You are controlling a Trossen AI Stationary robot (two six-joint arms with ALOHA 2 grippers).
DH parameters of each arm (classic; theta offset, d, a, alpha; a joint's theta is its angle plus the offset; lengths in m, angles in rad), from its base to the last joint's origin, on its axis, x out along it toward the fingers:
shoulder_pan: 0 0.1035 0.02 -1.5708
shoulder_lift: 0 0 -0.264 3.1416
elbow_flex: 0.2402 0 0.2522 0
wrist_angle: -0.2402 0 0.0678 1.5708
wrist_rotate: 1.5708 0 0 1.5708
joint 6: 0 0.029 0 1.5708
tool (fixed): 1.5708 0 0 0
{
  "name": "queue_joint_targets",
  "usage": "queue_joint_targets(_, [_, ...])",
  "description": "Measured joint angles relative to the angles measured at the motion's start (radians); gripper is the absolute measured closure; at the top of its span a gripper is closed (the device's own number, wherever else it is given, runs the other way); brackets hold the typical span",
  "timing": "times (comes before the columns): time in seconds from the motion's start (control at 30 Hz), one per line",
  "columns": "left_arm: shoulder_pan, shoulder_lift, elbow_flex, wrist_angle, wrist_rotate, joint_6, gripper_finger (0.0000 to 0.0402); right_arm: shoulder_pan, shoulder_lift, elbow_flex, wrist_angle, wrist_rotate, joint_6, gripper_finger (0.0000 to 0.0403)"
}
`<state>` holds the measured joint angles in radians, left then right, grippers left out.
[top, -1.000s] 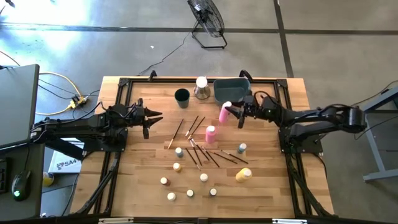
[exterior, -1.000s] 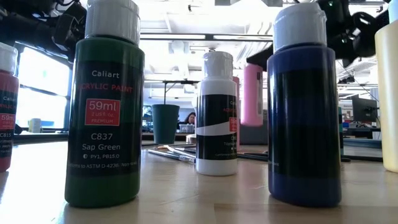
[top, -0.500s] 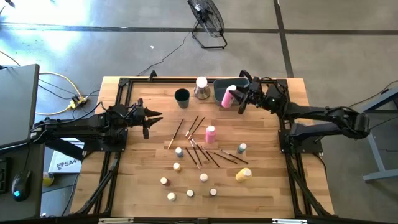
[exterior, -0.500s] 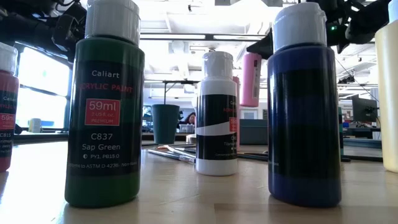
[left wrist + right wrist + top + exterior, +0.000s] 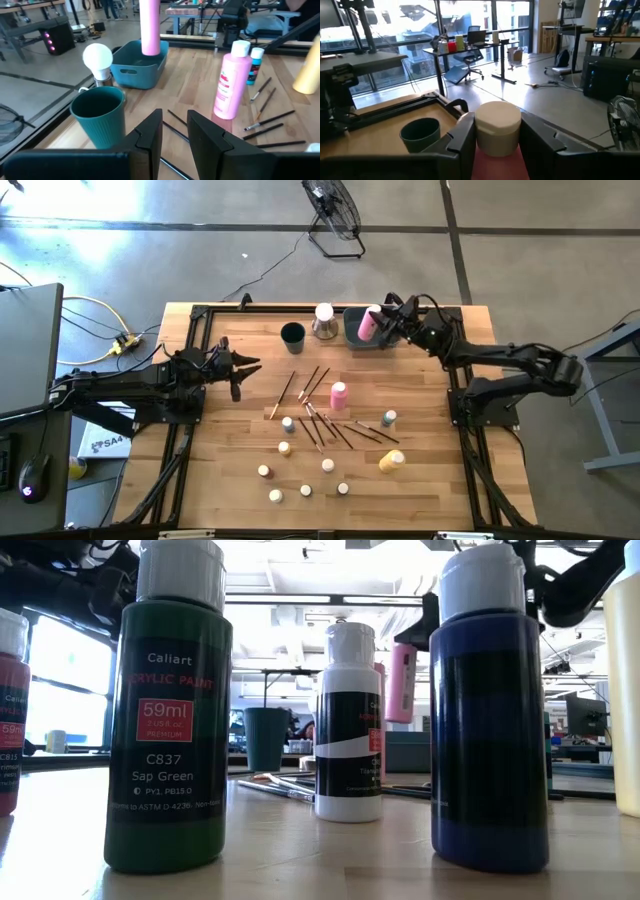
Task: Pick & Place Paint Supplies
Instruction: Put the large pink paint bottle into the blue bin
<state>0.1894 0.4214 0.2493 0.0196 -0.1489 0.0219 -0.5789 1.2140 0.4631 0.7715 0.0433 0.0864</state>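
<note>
My right gripper [image 5: 385, 326] is shut on a pink paint bottle [image 5: 368, 323] with a cream cap, held in the air over the grey-blue bin [image 5: 350, 332] at the table's far edge. The low view shows this bottle [image 5: 401, 680] well above the table. A second pink bottle [image 5: 339, 394], a teal bottle [image 5: 389, 418] and a yellow bottle [image 5: 391, 461] stand mid-table among dark-handled brushes [image 5: 318, 420] and small capped pots [image 5: 285, 448]. My left gripper [image 5: 246, 370] waits open on the left side of the table. My right gripper pinches the pink bottle between its two fingers [image 5: 462, 142], just below the cream cap [image 5: 497, 127], on the upper body [image 5: 497, 165]. The fingers come level from the table's right side. The bottle is lifted clear and roughly upright, its base [image 5: 150, 50] above the bin.
A dark teal cup [image 5: 292, 334] and a white-topped object [image 5: 324, 318] stand left of the bin. Green [image 5: 168, 710], white [image 5: 348, 725] and blue [image 5: 488, 710] paint bottles stand close to the low camera. Black frame rails run along the table's edges.
My right gripper has carried the pink bottle from just in front of the bin toward the far edge, rising, until it is over the grey-blue bin. The bottle has stayed in the shut fingers. The left arm has kept still.
</note>
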Motion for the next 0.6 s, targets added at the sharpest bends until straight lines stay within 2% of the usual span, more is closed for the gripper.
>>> queue_joint_targets(0.2, [0.0, 0.0, 0.0, 0.0, -0.006, 0.0, 0.0316, 0.0, 0.106, 0.003, 0.1, 0.05, -0.002, 0.0283])
queue_joint_targets(0.6, [0.0, 0.0, 0.0, 0.0, -0.006, 0.0, 0.0316, 0.0, 0.268, 0.118, 0.108, 0.098, -0.012, 0.0284])
